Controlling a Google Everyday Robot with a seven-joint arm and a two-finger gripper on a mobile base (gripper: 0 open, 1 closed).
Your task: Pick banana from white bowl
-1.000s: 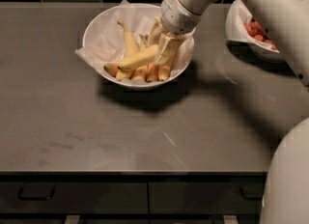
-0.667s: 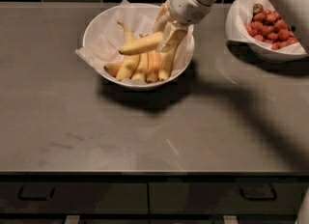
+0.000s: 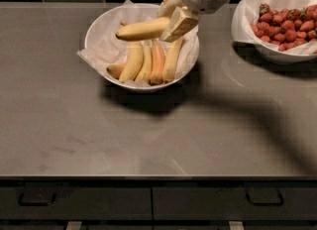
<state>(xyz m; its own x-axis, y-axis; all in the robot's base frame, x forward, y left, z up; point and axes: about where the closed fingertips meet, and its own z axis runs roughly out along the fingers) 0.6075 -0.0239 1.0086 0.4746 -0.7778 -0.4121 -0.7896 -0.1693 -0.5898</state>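
One banana [image 3: 141, 29] in the jaws above one white bowl [image 3: 91, 31] of five, another bowl [image 3: 281, 55], many strawberries [image 3: 287, 23]

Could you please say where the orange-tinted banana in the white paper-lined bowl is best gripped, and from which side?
Probably across its near half, from straight above: the orange-tinted banana lies flat in the white paper-lined bowl, yellow neighbours close on both sides, its far end hidden behind the end effector, which holds a curved yellow banana above the bowl.

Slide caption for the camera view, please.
Gripper shut on a banana, held above the white bowl of bananas; strawberry bowl at right.
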